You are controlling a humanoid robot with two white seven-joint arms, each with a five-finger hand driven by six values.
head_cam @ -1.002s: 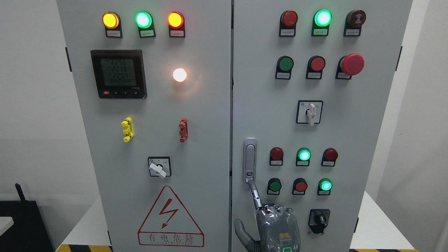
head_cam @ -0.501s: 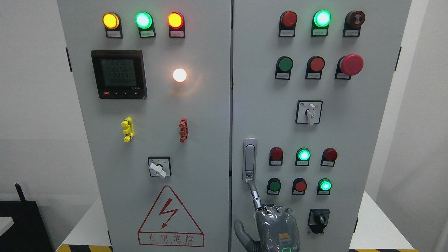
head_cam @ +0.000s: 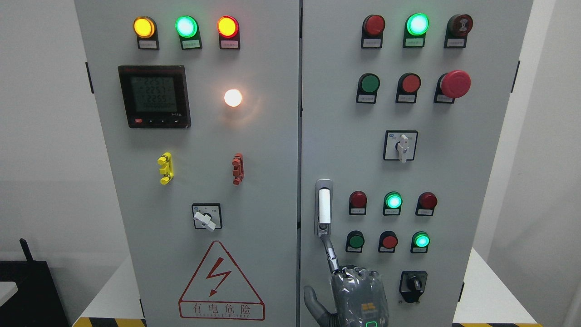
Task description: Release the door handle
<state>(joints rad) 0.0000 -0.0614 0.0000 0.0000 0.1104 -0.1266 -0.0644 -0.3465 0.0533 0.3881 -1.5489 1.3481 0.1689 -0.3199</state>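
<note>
- The right hand rises from the bottom edge, one finger stretched up toward 11 o'clock, its tip touching the lower end of the handle; the other fingers are curled in and the thumb sticks out at 9 o'clock, gripping nothing.
- The handle stands upright at the left edge of the right door, its middle bar showing white.
- At the handle's 3 o'clock sit two rows of buttons, a green lamp among them.
- A black knob lies at the hand's 3 o'clock.
</note>
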